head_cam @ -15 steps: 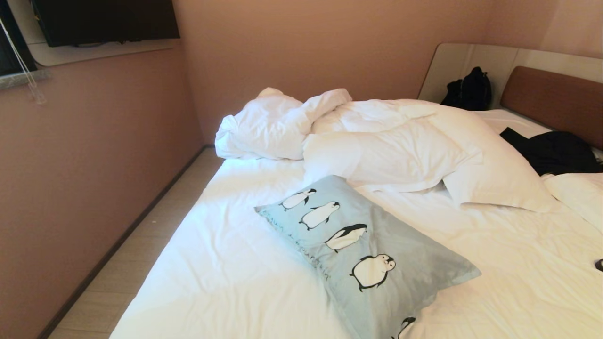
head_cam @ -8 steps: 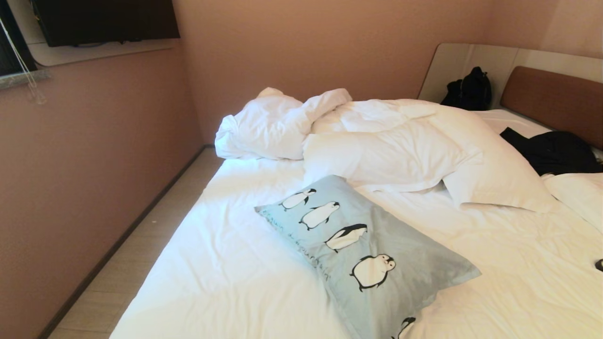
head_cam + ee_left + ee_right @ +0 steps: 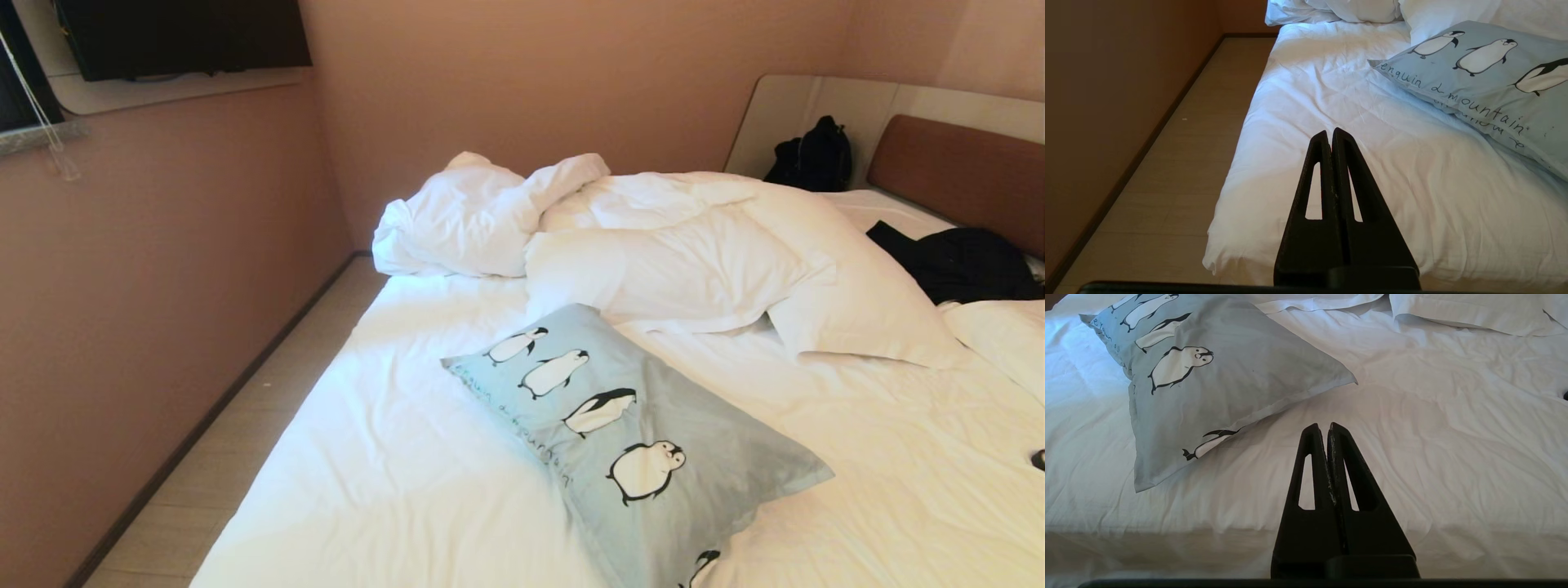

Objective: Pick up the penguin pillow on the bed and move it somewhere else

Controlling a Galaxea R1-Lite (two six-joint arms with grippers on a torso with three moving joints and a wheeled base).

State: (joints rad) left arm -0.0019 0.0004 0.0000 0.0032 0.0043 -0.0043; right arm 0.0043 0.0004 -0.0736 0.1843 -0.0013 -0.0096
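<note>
Both grippers, left gripper [image 3: 1331,132] and right gripper [image 3: 1327,428], hang pinched together, empty. Open wide first, then approach the pale blue penguin-printed fabric pillow [image 3: 629,433] at twelve o'clock, pinching its flanged edge.

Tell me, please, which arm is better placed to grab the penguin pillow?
Probably right: the shut right gripper points near the penguin pillow corner, while the shut left gripper faces bare sheet beside it.

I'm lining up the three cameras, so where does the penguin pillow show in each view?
Head view: penguin pillow lies low and centre on the bed.
Left wrist view: pillow upper right, lettering visible.
Right wrist view: pillow upper left.
Shared landmark: the white pillow beyond it.
</note>
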